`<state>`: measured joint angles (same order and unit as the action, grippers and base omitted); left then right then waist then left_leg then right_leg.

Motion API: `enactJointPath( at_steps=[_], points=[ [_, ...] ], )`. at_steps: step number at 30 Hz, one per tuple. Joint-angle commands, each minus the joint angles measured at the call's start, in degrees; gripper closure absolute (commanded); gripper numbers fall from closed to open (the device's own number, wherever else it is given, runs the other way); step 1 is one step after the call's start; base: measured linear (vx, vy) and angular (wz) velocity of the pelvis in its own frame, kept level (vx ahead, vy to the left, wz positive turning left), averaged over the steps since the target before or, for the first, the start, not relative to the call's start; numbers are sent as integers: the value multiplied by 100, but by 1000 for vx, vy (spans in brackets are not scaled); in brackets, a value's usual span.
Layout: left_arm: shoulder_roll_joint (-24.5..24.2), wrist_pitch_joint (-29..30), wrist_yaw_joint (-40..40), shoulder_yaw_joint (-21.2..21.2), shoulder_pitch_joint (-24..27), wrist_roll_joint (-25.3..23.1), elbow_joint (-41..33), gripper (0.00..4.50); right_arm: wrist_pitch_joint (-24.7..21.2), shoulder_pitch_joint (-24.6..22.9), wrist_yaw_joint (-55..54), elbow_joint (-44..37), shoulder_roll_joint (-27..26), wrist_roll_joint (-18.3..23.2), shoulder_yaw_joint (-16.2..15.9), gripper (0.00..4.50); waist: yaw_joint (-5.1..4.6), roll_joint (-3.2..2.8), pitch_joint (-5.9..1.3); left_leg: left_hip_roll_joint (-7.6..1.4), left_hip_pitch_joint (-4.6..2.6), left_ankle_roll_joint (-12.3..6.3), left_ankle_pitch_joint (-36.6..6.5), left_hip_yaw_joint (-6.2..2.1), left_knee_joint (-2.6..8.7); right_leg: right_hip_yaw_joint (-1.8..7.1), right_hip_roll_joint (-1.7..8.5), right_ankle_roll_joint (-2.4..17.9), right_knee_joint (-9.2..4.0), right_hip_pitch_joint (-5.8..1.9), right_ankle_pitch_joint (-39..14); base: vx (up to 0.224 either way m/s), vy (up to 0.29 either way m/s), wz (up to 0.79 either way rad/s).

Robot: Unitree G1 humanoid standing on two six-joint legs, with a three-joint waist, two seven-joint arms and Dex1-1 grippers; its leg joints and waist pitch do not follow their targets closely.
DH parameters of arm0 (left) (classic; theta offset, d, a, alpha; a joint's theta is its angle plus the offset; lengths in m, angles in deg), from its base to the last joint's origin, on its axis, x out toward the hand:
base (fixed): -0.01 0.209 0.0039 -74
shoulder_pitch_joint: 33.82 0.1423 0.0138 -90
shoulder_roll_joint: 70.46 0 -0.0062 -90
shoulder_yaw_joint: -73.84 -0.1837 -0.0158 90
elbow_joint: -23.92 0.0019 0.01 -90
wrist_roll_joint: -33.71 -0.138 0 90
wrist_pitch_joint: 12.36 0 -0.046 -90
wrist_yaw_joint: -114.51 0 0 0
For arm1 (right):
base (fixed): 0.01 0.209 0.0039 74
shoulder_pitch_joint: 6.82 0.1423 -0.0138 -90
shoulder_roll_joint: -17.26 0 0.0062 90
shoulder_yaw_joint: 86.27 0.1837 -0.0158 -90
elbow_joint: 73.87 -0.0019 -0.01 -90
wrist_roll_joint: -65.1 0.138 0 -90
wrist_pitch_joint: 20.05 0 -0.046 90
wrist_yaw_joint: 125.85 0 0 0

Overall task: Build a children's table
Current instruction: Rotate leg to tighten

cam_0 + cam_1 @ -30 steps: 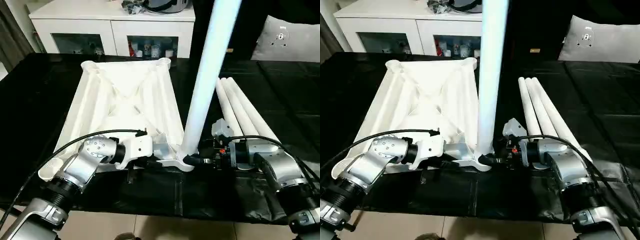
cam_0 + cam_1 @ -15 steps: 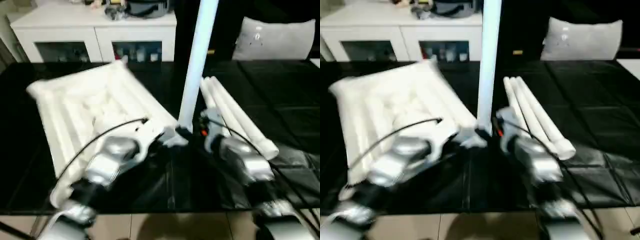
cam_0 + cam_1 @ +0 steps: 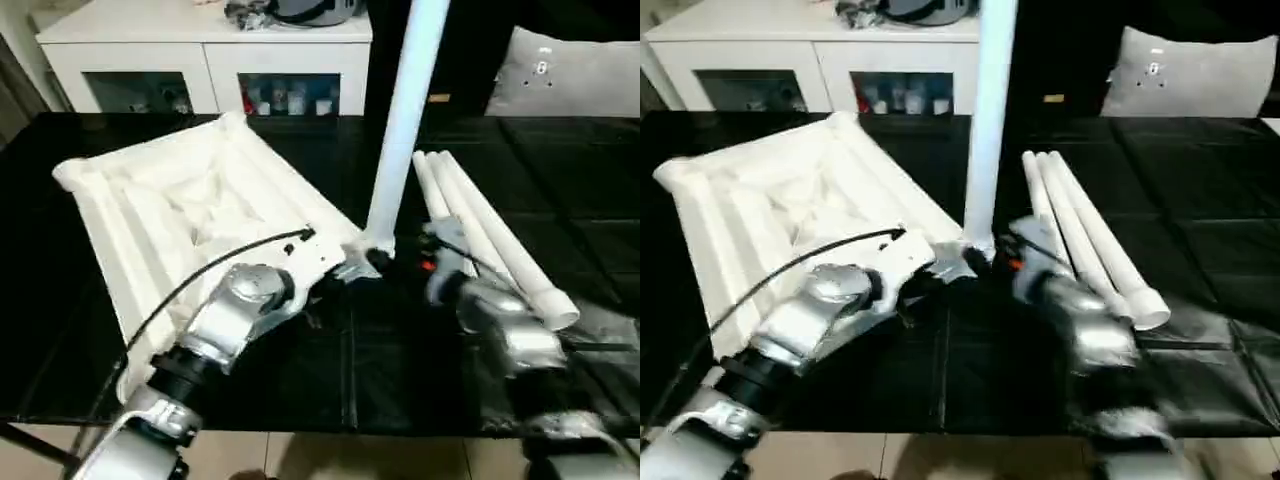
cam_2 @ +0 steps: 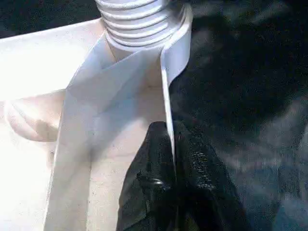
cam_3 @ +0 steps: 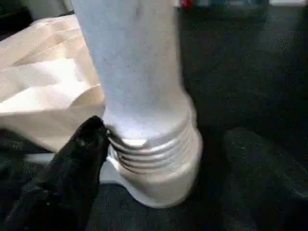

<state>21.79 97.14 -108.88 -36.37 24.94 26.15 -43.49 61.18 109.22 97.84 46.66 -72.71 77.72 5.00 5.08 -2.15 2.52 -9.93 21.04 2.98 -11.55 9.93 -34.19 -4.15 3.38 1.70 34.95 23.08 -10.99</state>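
Children's table, white plastic square top underside-up on black-covered table | one tapered white leg upright in near corner socket, threads showing | three loose legs beside, unfitted | left gripper pinched on top's rim | right gripper: finger spread unclear.

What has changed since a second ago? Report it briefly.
The tabletop has swung round on the black surface, its far end going left, with the left tool clamped on its rim. The upright leg in the corner socket went along. The right tool stays at that leg's base. The three loose legs lie as before.
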Motion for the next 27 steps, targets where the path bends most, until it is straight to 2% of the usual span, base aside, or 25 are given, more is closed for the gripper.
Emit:
enactJointPath(
  at_steps=[1, 4, 6, 8, 11, 13, 16, 17, 19, 20, 21, 27],
  points=[
    [-191, -207, -226, -176, 58, -131, 143, 450, -35, -31, 497, -332, 151, 142, -50, 5, 25, 41, -333, -309, -12, -488, -825, -121, 371, 297, 518, 962, -496, -351, -1270, 0, 0, 0],
    [-467, -756, -686, -346, 86, -129, 203, 450, -95, -137, 1251, -539, 585, 116, -354, 5, 26, 35, -348, -316, -10, -532, -688, -125, 358, 292, 518, 1023, -475, -344, -1134, 0, 0, 0],
    [-560, -923, -867, -403, 100, -107, 209, 450, -92, -158, 1467, -581, 710, 92, -452, 5, 47, 29, -352, -317, -6, -574, -659, -125, 349, 288, 519, 1064, -474, -344, -1051, 0, 0, 0],
    [-707, -1091, -1161, -495, 118, -83, 193, 450, -8, -160, 1697, -589, 841, 2, -579, 5, 48, 27, -358, -331, -9, -584, -589, -122, 345, 285, 518, 1198, -433, -335, -804, 0, 0, 0],
    [-922, -1307, -1578, -642, 137, -100, 162, 450, 120, -144, 1986, -562, 953, -115, -750, 5, 77, 45, -350, -342, -30, -546, -695, -117, 350, 288, 533, 1223, -435, -330, -945, 0, 0, 0],
    [-1120, -1440, -2065, -752, 187, -15, 2, 450, 303, -111, 2205, -510, 995, -223, -908, 5, 92, 37, -336, -350, -27, -511, -747, -118, 364, 291, 538, 1193, -445, -321, -1092, 0, 0, 0],
    [-1188, -1438, -2293, -781, 222, 68, -137, 450, 346, -67, 2265, -454, 952, -228, -928, 5, 95, 26, -340, -361, -34, -461, -746, -116, 368, 303, 542, 1213, -430, -319, -1085, 0, 0, 0],
    [-1233, -1464, -2432, -814, 245, 108, -203, 450, 375, -51, 2322, -426, 935, -219, -940, 5, 125, 53, -340, -361, -41, -469, -703, -108, 368, 307, 540, 1233, -418, -315, -1066, 0, 0, 0],
    [-1302, -1536, -2594, -869, 254, 139, -233, 450, 445, -37, 2470, -421, 938, -139, -988, 22, 148, 63, -342, -367, -41, -480, -698, -109, 366, 308, 542, 1237, -406, -315, -1025, 0, 0, 0],
    [-1321, -1581, -2609, -881, 243, 127, -215, 450, 407, -36, 2592, -441, 943, -82, -1019, 44, 153, 68, -340, -362, -35, -488, -689, -105, 365, 306, 539, 1231, -404, -316, -999, 0, 0, 0],
    [-1329, -1609, -2606, -885, 232, 115, -197, 450, 372, -36, 2673, -456, 947, -43, -1039, 44, 158, 64, -346, -362, -37, -491, -684, -105, 362, 306, 540, 1232, -401, -321, -978, 0, 0, 0],
    [-1335, -1693, -2668, -867, 213, 96, -140, 450, 266, -59, 2963, -513, 956, 8, -1151, 107, 170, 82, -355, -357, -27, -509, -590, -105, 352, 302, 537, 1218, -392, -326, -911, 0, 0, 0]
  ],
)
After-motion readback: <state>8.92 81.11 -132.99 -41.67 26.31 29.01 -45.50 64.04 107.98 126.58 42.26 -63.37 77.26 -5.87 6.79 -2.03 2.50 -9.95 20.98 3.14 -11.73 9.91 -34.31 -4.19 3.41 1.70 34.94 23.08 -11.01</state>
